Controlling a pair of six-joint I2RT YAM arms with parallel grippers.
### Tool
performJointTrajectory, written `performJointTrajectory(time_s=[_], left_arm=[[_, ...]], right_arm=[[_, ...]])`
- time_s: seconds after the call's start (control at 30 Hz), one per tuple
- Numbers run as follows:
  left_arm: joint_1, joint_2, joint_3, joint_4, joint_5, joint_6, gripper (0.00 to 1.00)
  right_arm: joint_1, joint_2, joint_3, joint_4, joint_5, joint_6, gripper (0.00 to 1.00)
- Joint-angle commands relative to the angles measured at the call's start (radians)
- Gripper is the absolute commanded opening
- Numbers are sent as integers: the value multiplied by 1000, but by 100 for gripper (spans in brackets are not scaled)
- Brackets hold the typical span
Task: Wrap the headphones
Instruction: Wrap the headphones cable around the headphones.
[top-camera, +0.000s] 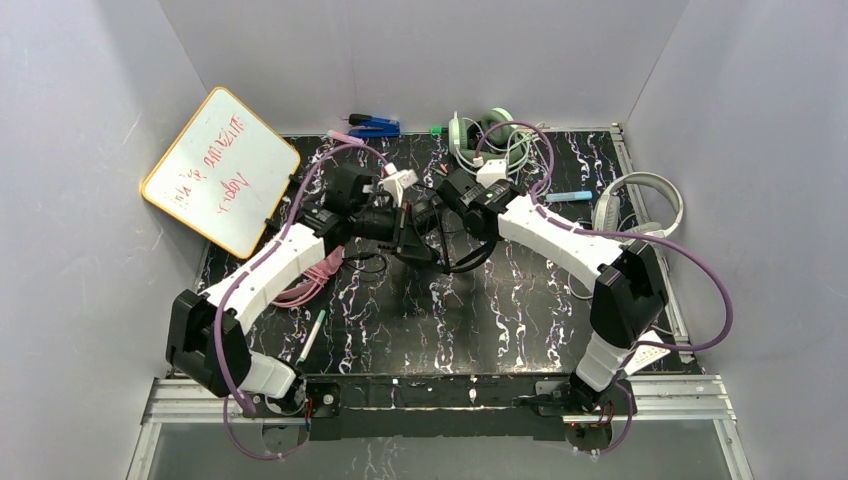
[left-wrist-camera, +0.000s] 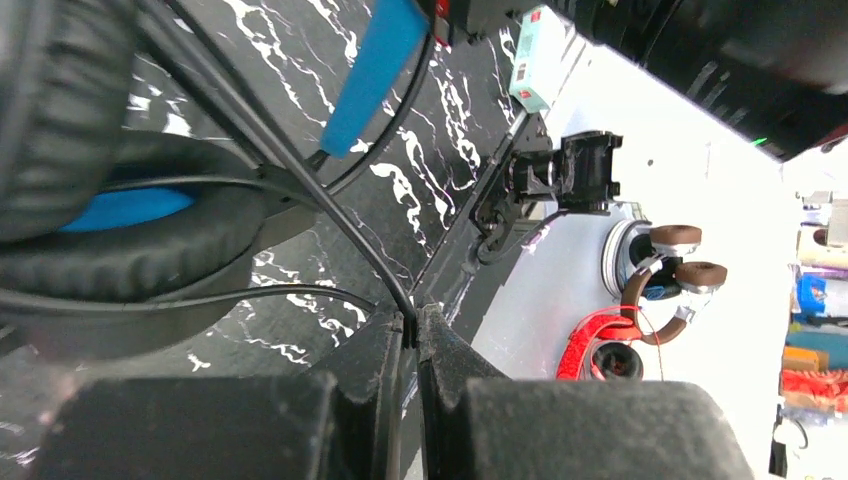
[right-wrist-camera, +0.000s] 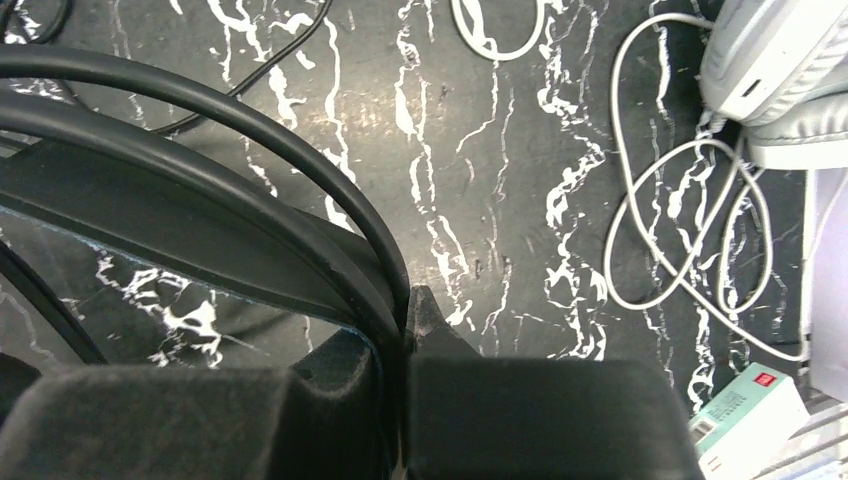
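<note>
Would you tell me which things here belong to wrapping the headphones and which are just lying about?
Job: black-and-blue headphones, cord pinched in left gripper, headband in right gripper; pink headphones; white-grey headphones; pale green headset.
Lying about: whiteboard; blue markers; pen; small box.

Black-blue headphones (left-wrist-camera: 130, 255) mid-table, black cord (left-wrist-camera: 330, 220) taut; pink headphones (top-camera: 318, 275) left; white-grey headphones (top-camera: 640, 200) right, unwrapped.
</note>
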Motion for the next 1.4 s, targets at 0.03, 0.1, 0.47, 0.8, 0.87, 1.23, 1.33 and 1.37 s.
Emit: performJointTrajectory(time_s=[0.03, 0.1, 0.47, 0.8, 0.87, 1.23, 1.33, 1.37], left_arm=[[-129, -63, -96, 136, 40, -144, 0], [-154, -59, -118, 168, 13, -169, 0], [-180, -192, -74, 96, -274, -73, 58], [-178, -316, 57, -135, -486, 116, 98], [-177, -351, 65, -162, -566, 157, 98], [-174, -455, -151, 41, -573, 238, 98], [-176, -536, -338, 304, -473, 233, 98], [-176, -555, -389, 384, -450, 232, 98]], right_arm=[[-36, -60, 41, 89, -17, 148, 1], [-37, -75, 38, 97, -15, 162, 1], [-40, -236, -81, 315, 66, 24, 1], [-49, -331, -91, 374, 52, -60, 1], [-48, -348, -91, 383, 50, -75, 1], [-53, -376, 30, 286, -26, -113, 1], [-56, -350, 134, 184, -50, -102, 1], [-57, -339, 164, 149, -57, -96, 1]])
